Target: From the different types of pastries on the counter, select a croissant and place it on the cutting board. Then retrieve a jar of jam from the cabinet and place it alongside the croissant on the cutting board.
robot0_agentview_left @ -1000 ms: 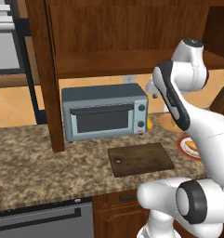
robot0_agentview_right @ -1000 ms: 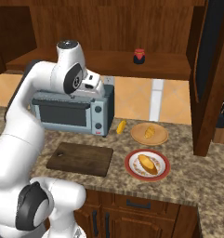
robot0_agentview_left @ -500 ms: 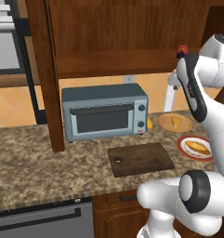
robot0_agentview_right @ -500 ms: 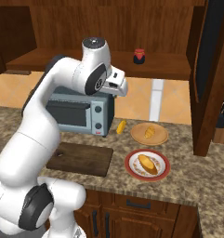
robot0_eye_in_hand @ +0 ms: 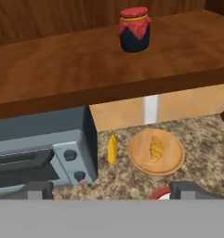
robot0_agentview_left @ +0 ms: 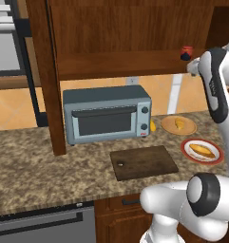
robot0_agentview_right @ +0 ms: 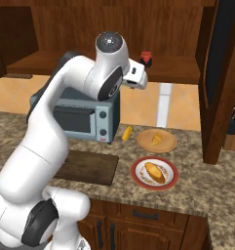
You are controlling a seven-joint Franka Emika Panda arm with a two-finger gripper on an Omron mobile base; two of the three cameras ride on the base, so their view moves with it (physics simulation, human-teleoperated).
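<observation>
i see the jar (robot0_eye_in_hand: 134,29) on the cabinet shelf (robot0_eye_in_hand: 85,60), above the toaster oven (robot0_eye_in_hand: 41,146). gripper (robot0_eye_in_hand: 111,189) tips barely show, wide apart, holding nothing. board (robot0_agentview_left: 143,162) bare.

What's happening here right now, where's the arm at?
The gripper is raised near the cabinet shelf, facing the jar of jam that stands on it, and holds nothing. The cutting board is bare. Pastries sit beside the toaster oven, on a round tan disc and on a red-rimmed plate.
</observation>
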